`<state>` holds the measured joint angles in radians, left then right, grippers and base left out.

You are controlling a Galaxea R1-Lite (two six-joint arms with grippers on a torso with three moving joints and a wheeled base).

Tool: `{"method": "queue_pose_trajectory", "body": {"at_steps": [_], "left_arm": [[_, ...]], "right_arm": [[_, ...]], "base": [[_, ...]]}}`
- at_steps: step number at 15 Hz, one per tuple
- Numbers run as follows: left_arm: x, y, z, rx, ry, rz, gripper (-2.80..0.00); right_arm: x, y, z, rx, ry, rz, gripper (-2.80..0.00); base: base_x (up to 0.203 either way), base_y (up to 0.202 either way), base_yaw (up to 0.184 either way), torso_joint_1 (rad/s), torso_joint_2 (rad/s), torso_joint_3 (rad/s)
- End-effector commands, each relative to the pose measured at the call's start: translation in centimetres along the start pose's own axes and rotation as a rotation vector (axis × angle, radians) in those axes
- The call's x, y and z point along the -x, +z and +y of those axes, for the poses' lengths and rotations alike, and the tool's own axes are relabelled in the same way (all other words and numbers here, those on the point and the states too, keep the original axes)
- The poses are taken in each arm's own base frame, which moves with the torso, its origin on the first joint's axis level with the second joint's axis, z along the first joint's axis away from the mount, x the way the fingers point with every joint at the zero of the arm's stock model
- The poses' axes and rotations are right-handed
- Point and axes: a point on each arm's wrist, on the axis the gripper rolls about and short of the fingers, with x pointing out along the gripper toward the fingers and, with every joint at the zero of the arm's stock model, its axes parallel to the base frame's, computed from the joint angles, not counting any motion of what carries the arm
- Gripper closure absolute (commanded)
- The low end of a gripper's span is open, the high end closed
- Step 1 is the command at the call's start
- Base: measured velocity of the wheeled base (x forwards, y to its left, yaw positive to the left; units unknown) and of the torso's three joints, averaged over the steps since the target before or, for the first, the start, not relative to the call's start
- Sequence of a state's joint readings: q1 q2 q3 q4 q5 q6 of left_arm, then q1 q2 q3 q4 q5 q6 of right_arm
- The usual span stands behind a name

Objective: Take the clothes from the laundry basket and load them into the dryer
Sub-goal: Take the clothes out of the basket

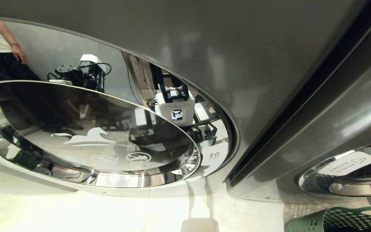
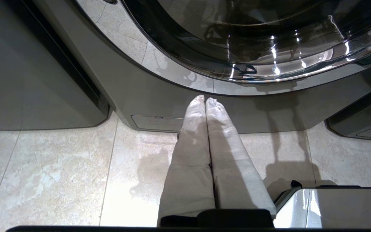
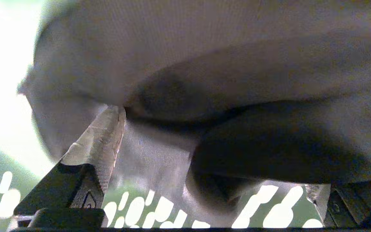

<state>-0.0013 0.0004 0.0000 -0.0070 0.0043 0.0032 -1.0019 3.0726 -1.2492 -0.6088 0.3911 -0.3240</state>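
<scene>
Now my right claw (image 3: 204, 167), jaws spread wide inside the green laundry basket (image 3: 134, 206), presses into grey clothes (image 3: 204, 64) not yet gripped; next I judge it must close, then lift toward the dryer (image 1: 269, 64).

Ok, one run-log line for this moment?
right gripper: open, in basket, at grey garment | left gripper: shut, parked | dryer door: closed

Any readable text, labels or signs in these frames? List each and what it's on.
"拉": white pull tab on the near dryer door's rim; small print under it too small to read.
Warning triangle with lines of text: white sticker on the neighbouring door, too small to read.
Horse logo and round pictograms on the near door glass: no words.
Wrist views: none.
</scene>
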Motion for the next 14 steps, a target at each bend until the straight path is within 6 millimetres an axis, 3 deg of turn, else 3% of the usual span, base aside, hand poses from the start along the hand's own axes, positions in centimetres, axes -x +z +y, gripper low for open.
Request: {"method": "queue_pose_trajectory", "body": {"at_steps": [1, 3, 10, 11, 14], "left_arm": [[0.0, 0.0, 0.0, 0.0, 0.0, -0.003, 0.0], [0.0, 0.0, 0.0, 0.0, 0.0, -0.003, 0.0], [0.0, 0.0, 0.0, 0.0, 0.002, -0.002, 0.0], [0.0, 0.0, 0.0, 0.0, 0.002, -0.003, 0.0], [0.0, 0.0, 0.0, 0.0, 0.0, -0.003, 0.0]], "right_arm": [[0.0, 1.0, -0.3, 0.027, -0.018, -0.069, -2.8], [0.0, 2.1, -0.6, 0.061, -0.017, -0.153, -2.8], [-0.1, 1.6, 0.0, 0.064, 0.002, -0.128, -2.8], [-0.1, 1.6, 0.1, 0.066, 0.005, -0.125, 0.0], [-0.2, 1.6, 0.2, 0.061, 0.005, -0.121, 0.0]], "base": [[0.0, 0.0, 0.0, 0.0, 0.0, 0.0], [0.0, 0.0, 0.0, 0.0, 0.0, 0.0], [0.0, 0.0, 0.0, 0.0, 0.0, 0.0], [0.0, 0.0, 0.0, 0.0, 0.0, 0.0], [0.0, 0.0, 0.0, 0.0, 0.0, 0.0]]}}
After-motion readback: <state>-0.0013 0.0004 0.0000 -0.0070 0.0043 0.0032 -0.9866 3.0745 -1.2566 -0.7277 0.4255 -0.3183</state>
